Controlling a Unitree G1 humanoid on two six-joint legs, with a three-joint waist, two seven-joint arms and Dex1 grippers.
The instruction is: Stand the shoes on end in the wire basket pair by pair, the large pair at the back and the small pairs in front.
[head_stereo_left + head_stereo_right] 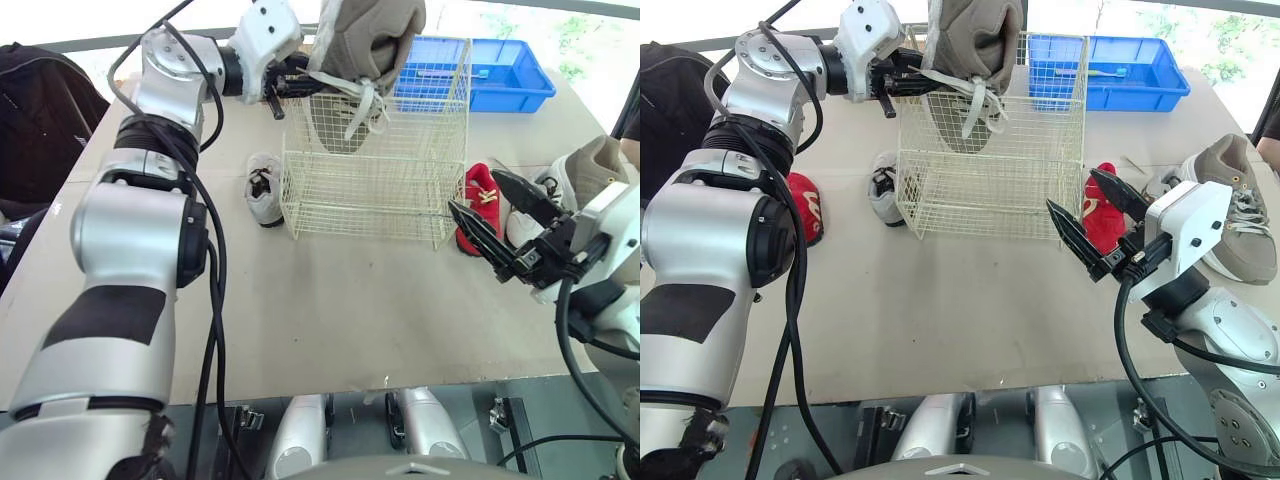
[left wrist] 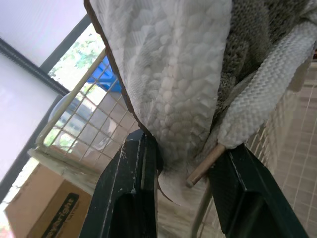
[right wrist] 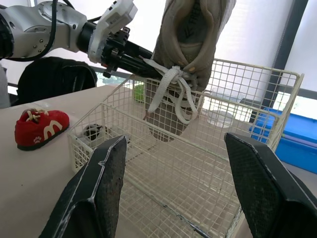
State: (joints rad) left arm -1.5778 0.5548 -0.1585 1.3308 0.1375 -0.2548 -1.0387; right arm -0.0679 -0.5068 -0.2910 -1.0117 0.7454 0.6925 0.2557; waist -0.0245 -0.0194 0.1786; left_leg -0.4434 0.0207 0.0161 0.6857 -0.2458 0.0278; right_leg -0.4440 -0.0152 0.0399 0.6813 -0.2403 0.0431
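Left of the wire basket (image 1: pixel 375 160) lie one small red shoe (image 1: pixel 805 220) and one small white shoe (image 1: pixel 263 190). Above it, the left gripper (image 1: pixel 298 85) clamps a large tan shoe (image 1: pixel 365 40), toe down with its laces dangling. Right of it are the right gripper (image 1: pixel 1073 190), spread wide and empty, a second red shoe (image 1: pixel 478 205) and a second tan shoe (image 1: pixel 1230 200).

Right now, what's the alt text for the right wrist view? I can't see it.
The left gripper holds a large tan shoe toe-down, its toe inside the wire basket. The right gripper is open in the foreground, and a small red shoe lies on the table beside the basket.
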